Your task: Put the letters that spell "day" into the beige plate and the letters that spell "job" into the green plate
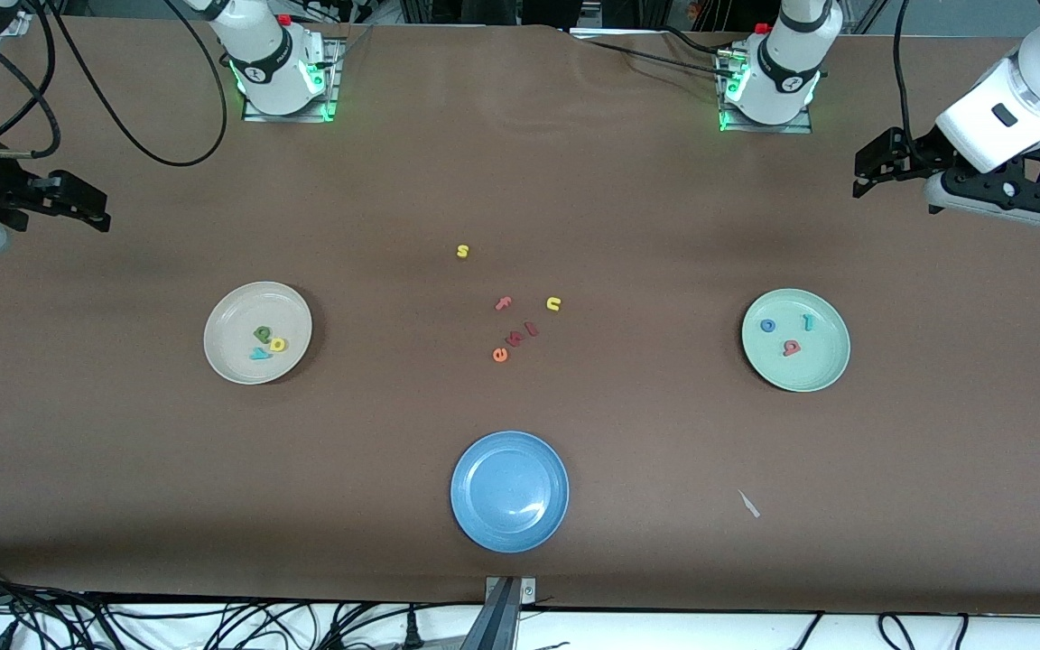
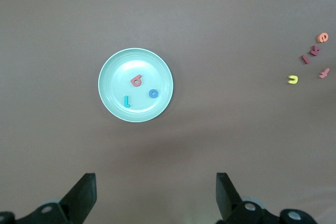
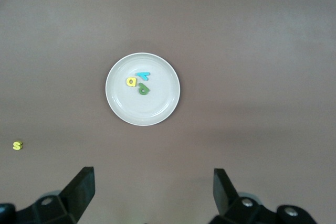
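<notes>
The blue plate [image 1: 509, 490] lies nearest. Farther, the beige plate [image 1: 233, 361] holds d [image 1: 263, 334], a [image 1: 278, 344], y [image 1: 259, 354]; the green plate [image 1: 822, 366] holds j [image 1: 808, 321], o [image 1: 767, 326], b [image 1: 791, 347]. Left hand [image 1: 865, 171] and right hand [image 1: 97, 209] hang wide open, empty, over the counter's [image 1: 520, 181] ends.

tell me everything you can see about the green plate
The green plate is round, shallow and pale mint, smooth and slightly glossy like plastic or glazed ware. It lies flat on the brown table toward the left arm's end. Three small foam letters lie apart in it: a blue o, a teal j and a salmon b. No gripper touches it.
</notes>
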You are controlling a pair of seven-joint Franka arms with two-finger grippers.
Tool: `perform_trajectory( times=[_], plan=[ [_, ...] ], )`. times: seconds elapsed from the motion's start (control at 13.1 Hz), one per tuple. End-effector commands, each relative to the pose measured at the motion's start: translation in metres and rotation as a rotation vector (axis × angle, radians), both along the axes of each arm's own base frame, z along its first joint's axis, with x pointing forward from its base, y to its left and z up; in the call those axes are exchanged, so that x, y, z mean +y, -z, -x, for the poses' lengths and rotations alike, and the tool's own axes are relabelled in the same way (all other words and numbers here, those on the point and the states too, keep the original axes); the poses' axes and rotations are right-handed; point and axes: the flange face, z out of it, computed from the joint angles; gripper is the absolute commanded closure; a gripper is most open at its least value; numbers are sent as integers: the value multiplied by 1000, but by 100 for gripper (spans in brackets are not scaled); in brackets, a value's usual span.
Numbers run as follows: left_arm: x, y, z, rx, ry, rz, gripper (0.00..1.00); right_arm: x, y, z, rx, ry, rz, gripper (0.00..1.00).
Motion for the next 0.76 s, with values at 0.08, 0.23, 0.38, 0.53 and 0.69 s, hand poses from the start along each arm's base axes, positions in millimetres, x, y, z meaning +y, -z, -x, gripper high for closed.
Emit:
perform_trajectory(
  times=[0.08,0.23,0.38,0.53,0.69],
  plan=[
    [0,-2,-1,-10,20,-23,0,-5,-5,-2,1,46,-40,0],
    [0,-2,-1,-10,20,-23,0,-4,-6,0,8,72,-40,0],
    [-1,-2,-1,-8,20,-23,0,-5,-5,0,12,65,-42,0],
    [-1,-2,-1,-8,17,-23,0,-2,-2,-2,12,57,-44,0],
    [-1,-2,-1,-8,14,-23,0,-1,-3,-3,12,52,-41,0]
  ],
)
